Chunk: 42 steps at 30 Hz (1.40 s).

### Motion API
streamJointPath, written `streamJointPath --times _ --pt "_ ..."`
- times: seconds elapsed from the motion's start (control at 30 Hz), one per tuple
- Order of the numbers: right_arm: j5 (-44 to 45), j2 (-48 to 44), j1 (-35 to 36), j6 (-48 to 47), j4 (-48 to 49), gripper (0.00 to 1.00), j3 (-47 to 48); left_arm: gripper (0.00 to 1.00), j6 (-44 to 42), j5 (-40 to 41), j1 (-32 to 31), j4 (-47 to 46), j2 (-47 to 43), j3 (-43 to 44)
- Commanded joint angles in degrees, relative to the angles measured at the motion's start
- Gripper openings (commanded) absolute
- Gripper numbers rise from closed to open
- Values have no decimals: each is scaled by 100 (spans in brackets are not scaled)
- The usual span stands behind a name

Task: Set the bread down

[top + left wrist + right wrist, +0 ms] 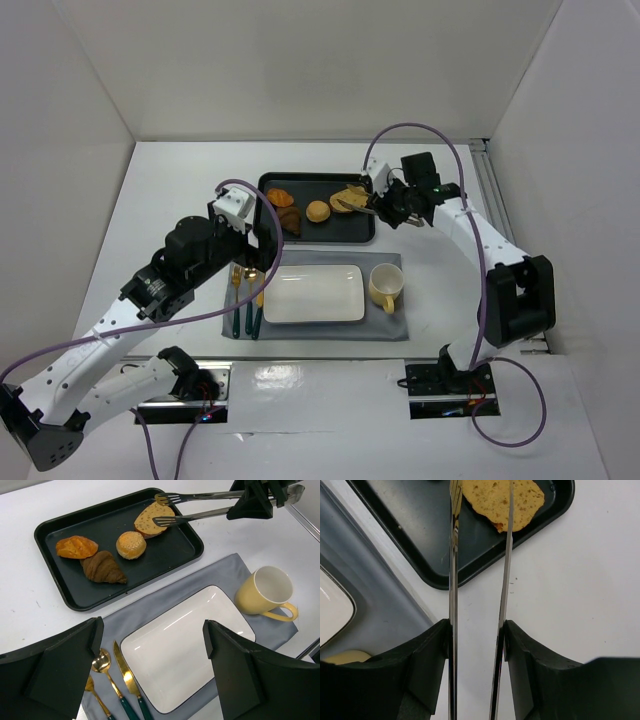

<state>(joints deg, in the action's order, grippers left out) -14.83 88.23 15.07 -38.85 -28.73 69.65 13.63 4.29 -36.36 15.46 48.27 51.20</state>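
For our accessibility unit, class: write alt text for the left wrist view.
Metal tongs, tips apart, reach the bread in a black tray beside a bun and two pastries; nearer, a white plate, yellow mug and cutlery on a grey mat.

We see a white table (170, 200) w/ plain white walls (300, 60) on 3 sides; bright, even light, soft shadows.

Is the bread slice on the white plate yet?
No. The bread lies in the black tray, the tongs reaching over it; the plate holds nothing.
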Motion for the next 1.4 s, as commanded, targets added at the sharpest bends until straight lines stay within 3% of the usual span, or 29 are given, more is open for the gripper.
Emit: streamJointPath --times 0.0,1.27,1.37 --pt "278 -8 75 -88 289 55 -4 100 -53 80 24 -184 -19 -14" --pt "613 828 347 -474 658 55 110 100 -53 80 24 -184 33 -14" --pt "674 828 347 -474 711 51 58 100 -53 28 24 -184 33 -14"
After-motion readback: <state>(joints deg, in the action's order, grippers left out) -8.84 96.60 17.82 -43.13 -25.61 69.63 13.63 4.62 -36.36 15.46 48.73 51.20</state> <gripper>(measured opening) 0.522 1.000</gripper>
